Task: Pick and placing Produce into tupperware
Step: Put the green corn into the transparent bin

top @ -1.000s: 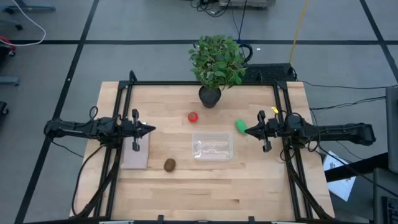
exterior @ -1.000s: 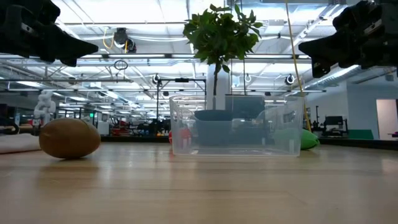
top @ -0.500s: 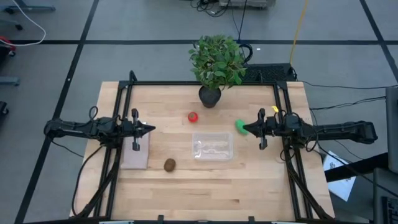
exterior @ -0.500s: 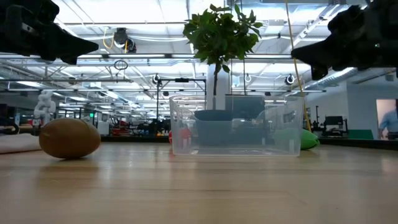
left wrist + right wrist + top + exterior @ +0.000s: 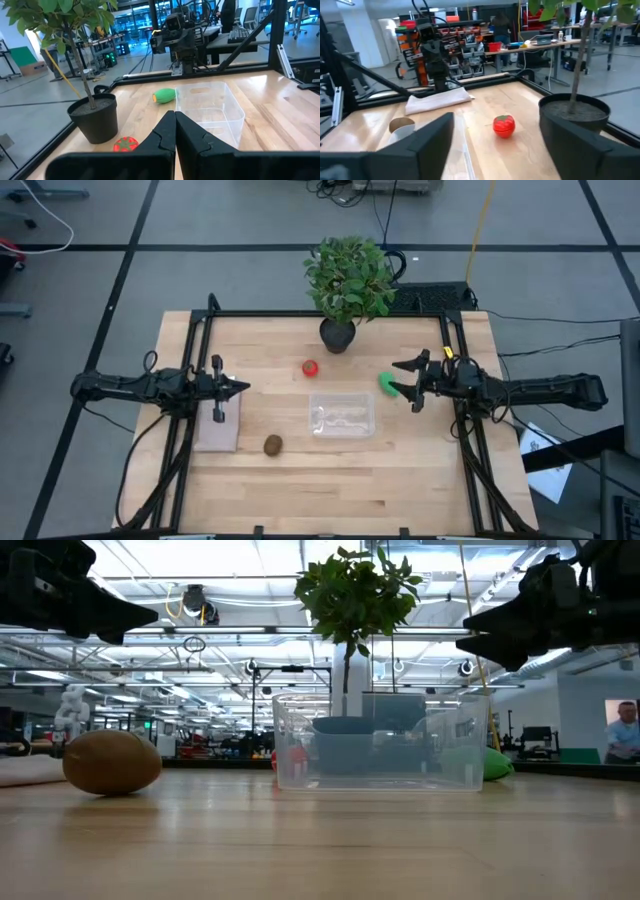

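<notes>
The clear tupperware [image 5: 341, 416] stands mid-table. The red tomato [image 5: 310, 367] lies beyond it, the brown kiwi [image 5: 272, 444] at its near left, and the green oblong piece [image 5: 385, 382] at its far right. My right gripper [image 5: 397, 378] hovers open and level high above the green piece, its near finger over it and the other beyond it as seen from above. It touches nothing. In the right wrist view [image 5: 505, 150] the tomato [image 5: 503, 125] and kiwi [image 5: 402, 124] show ahead. My left gripper [image 5: 245, 388] is shut and waits above the table's left side [image 5: 175, 131].
A potted leafy plant [image 5: 348, 280] stands at the far middle edge, its dark pot [image 5: 337, 335] just behind the tomato. A pale grey slab [image 5: 217, 425] lies under the left arm. A black frame rail [image 5: 448, 340] borders the table. A person [image 5: 622, 732] shows in the room beyond.
My right gripper has opened from shut to wide. It has also swung a little toward the table's far edge, over the green piece. The produce and the tupperware have not moved.
</notes>
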